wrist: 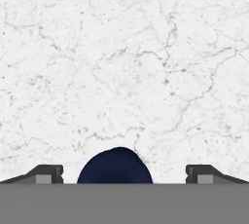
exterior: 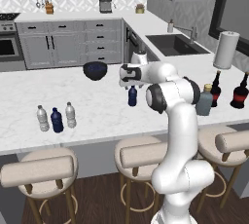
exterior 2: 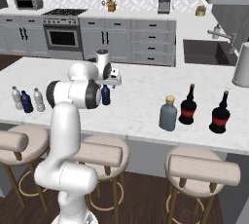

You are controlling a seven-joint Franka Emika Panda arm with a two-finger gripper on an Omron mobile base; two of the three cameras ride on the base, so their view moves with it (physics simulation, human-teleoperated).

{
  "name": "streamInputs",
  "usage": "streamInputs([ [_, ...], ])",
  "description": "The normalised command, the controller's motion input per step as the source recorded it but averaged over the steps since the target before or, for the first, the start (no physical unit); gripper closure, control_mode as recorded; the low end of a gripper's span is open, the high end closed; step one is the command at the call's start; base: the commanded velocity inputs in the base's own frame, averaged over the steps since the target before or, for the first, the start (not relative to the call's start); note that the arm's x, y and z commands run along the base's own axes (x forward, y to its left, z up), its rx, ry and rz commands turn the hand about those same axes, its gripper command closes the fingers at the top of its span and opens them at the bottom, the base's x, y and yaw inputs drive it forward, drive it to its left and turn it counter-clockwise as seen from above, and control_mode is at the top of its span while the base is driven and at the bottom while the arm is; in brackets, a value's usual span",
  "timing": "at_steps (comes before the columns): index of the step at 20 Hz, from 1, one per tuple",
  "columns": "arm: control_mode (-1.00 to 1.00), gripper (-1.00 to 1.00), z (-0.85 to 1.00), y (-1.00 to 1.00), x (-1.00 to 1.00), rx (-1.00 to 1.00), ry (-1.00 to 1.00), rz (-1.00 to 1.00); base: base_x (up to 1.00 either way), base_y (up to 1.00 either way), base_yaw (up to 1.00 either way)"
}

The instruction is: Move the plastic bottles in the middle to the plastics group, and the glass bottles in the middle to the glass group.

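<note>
While base views hide its fingers, wide-open tool (wrist: 124, 173) straddles dark blue bottle (wrist: 115, 166), ungripped

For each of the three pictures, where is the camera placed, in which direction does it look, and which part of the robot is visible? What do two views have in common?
Left base view: behind the arm to its left, looking forward and down over the island counter; the white arm rises at lower right.
Right base view: behind the arm to its right, same counter; the arm rises at lower left.
Hand view: on the hand, looking straight down at the marble; two dark fingertips flank the dark blue bottle.
Shared: both base views show that bottle, the grey-blue bottle and the red-labelled bottles.
</note>
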Motion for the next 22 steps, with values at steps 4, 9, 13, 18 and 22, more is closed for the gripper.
streamInputs([
  [4, -1.0, -1.0, 0.0, 0.0, -0.1, 0.0, 0.0, 0.0, 0.0, 0.0, 0.0],
  [9, -1.0, -1.0, 0.0, 0.0, -0.2, 0.0, 0.0, 0.0, 0.0, 0.0, 0.0],
  [13, -1.0, -1.0, 0.0, 0.0, -0.2, 0.0, 0.0, 0.0, 0.0, 0.0, 0.0],
  [18, -1.0, -1.0, -0.1, 0.0, 0.01, 0.0, 0.0, 0.0, 0.0, 0.0, 0.0],
  [22, -1.0, -1.0, -0.13, 0.0, 0.13, 0.0, 0.0, 0.0, 0.0, 0.0, 0.0],
])
